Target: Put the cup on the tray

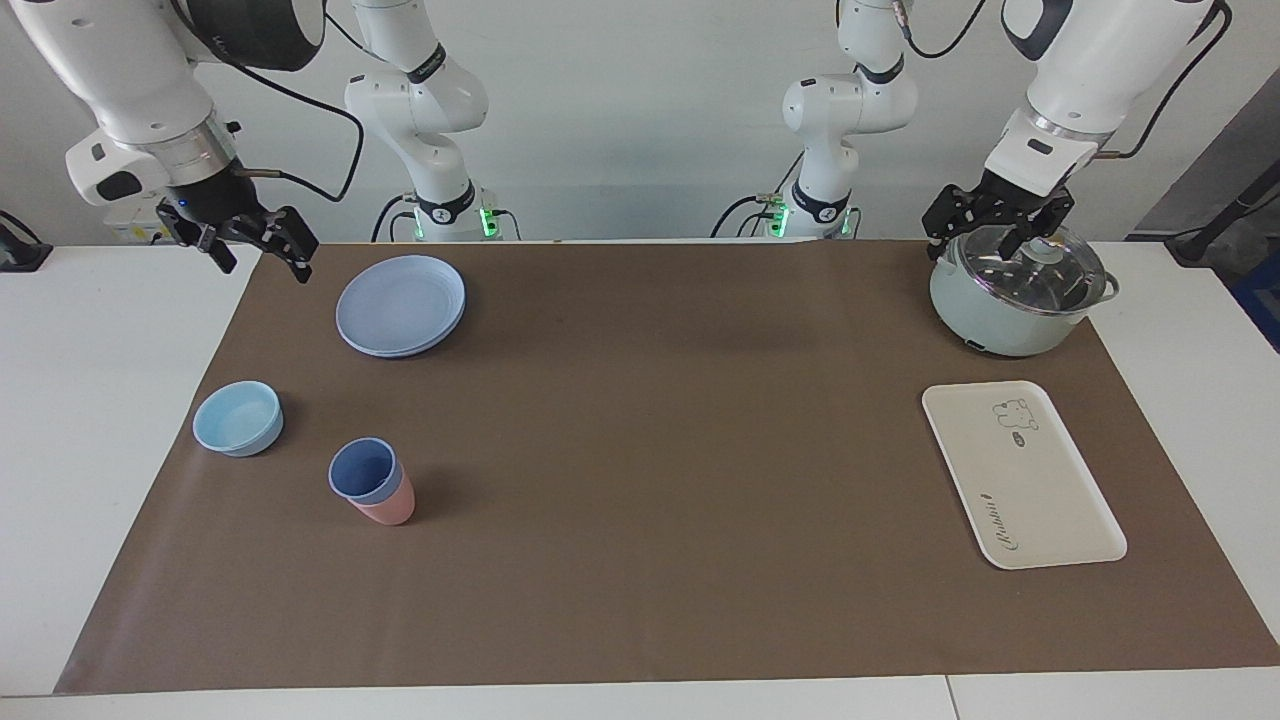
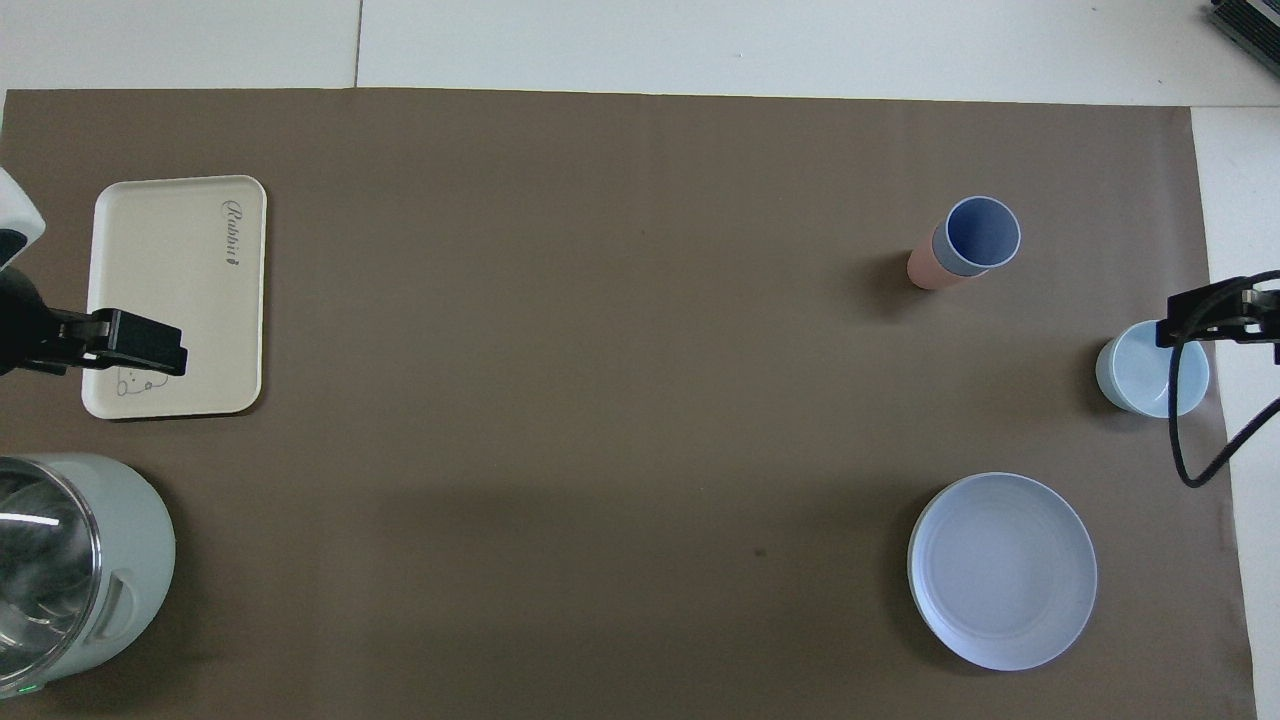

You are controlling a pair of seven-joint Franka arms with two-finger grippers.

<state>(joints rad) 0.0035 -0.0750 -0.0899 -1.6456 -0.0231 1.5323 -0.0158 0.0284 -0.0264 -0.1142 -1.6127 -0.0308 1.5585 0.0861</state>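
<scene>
The periwinkle-blue cup stands upright, nested inside a pink tumbler, toward the right arm's end of the table; it also shows in the overhead view. The cream-white tray with the bear drawing lies flat and bare toward the left arm's end, and shows in the overhead view too. My right gripper is open and empty, raised over the mat near the light-blue bowl. My left gripper is open and empty, raised high over the mat near the tray.
A round blue plate lies nearer to the robots than the cup. A light-blue shallow bowl sits beside the cup toward the right arm's end. A pale green pot with a glass lid stands nearer to the robots than the tray.
</scene>
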